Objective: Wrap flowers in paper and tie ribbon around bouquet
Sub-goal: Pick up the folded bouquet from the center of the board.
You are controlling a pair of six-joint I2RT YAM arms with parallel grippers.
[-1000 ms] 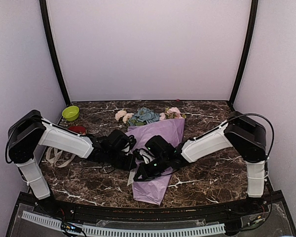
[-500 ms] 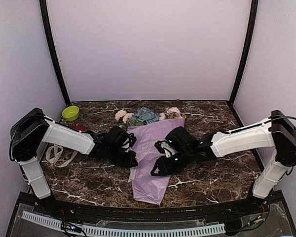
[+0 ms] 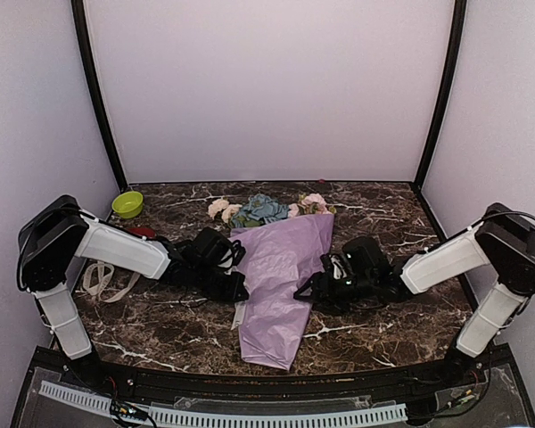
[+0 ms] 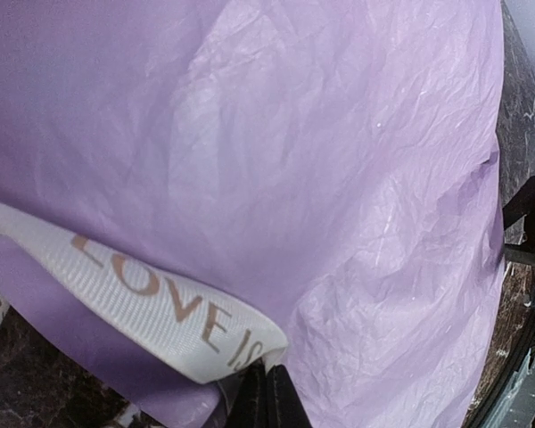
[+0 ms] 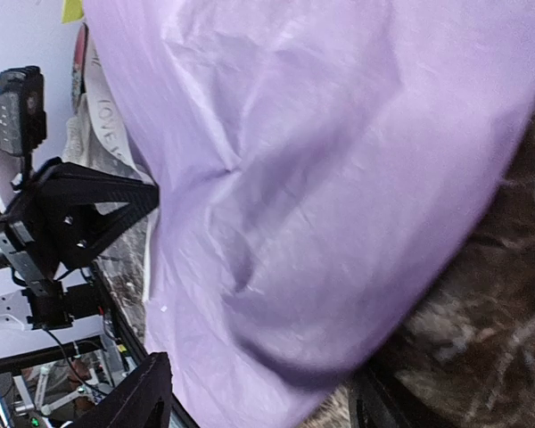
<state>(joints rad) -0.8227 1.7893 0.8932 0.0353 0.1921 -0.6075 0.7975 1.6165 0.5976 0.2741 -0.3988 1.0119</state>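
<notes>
- The left gripper (image 3: 235, 287) sits at the bouquet's (image 3: 281, 276) left edge, jaws together on the lettered ribbon (image 4: 152, 299), which lies across the lilac paper (image 4: 339, 178).
- The bouquet lies mid-worktop (image 3: 383, 321), unmoved, blooms (image 3: 260, 209) towards the far side.
- The right gripper (image 3: 305, 291) has drawn back from the wrap's middle to its right edge. Its jaws have come apart and hold nothing, so the ribbon is probably left to the other arm.
- No knot shows. The stems and the ribbon's course under the bundle are hidden.
</notes>
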